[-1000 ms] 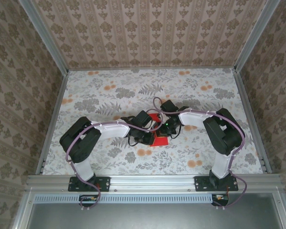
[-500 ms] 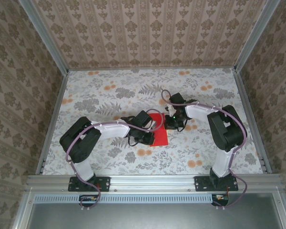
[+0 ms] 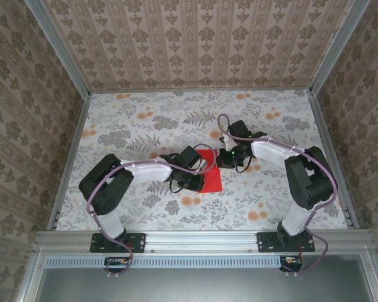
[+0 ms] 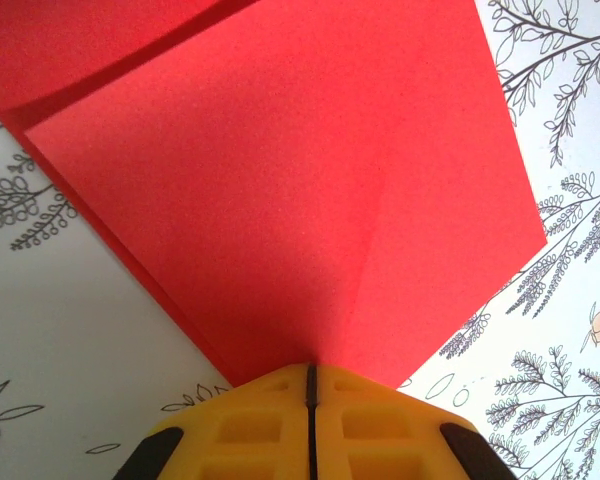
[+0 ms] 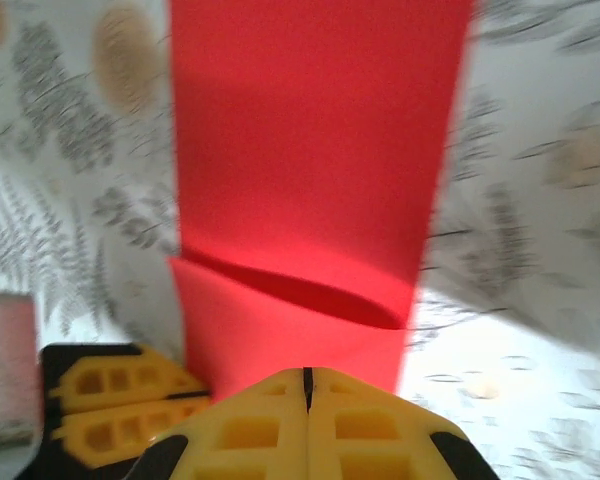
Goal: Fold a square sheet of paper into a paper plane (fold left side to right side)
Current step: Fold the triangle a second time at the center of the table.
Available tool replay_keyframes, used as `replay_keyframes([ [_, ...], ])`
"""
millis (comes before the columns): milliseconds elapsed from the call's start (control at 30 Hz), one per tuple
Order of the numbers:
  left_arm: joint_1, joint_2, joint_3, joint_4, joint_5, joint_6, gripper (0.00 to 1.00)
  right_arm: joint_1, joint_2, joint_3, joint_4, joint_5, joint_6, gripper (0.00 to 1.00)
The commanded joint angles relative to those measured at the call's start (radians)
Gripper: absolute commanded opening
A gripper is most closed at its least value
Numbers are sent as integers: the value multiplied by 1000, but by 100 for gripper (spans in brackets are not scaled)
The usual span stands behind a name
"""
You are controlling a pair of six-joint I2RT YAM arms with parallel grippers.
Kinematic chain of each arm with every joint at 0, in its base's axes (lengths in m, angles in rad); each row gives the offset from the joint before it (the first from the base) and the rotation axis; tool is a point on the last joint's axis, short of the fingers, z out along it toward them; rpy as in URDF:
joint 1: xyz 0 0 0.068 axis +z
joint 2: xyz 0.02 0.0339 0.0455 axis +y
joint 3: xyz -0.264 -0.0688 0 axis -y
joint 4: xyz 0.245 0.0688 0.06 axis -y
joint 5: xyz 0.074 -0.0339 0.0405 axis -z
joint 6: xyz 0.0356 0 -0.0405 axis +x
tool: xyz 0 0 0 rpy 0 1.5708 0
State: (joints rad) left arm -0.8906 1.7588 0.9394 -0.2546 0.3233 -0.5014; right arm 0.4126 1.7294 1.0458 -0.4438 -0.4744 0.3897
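The square sheet of paper (image 3: pixel 211 178) lies red on the flowered cloth between both arms, doubled over into a tall rectangle. My left gripper (image 3: pixel 200 178) sits at its left edge. In the left wrist view the paper (image 4: pixel 300 180) narrows to a corner that ends in the shut left gripper (image 4: pixel 310 372), and a soft crease runs up from there. My right gripper (image 3: pixel 223 161) is at the sheet's upper right edge. In the right wrist view the paper's (image 5: pixel 300 130) near flap arches off the lower layer and runs into the shut right gripper (image 5: pixel 307 375).
The tablecloth (image 3: pixel 145 119) has open room to the left, right and back of the sheet. Wallpapered walls with metal rails (image 3: pixel 72 157) close off three sides. The left gripper's yellow fingers (image 5: pixel 110 395) sit close to the right gripper's left.
My right gripper has moved right and slightly back, from above the sheet's middle to its right edge, uncovering more red paper. The left arm has stayed put.
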Motion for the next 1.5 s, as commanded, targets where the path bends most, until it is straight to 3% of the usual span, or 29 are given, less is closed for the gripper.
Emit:
replay_keyframes([
  [0, -14, 25, -14, -67, -44, 12, 8, 53, 37, -18, 55, -74, 58, 0],
  [400, -12, 33, -7, -81, -50, 14, 8, 81, 149, 29, -32, 42, -11, 0],
  [733, -13, 40, -10, -89, -50, 17, 8, 33, 161, 67, -136, 152, -73, 0],
  [1467, -13, 44, -10, -87, -48, 14, 8, -63, 140, 88, -176, 159, -140, 0],
])
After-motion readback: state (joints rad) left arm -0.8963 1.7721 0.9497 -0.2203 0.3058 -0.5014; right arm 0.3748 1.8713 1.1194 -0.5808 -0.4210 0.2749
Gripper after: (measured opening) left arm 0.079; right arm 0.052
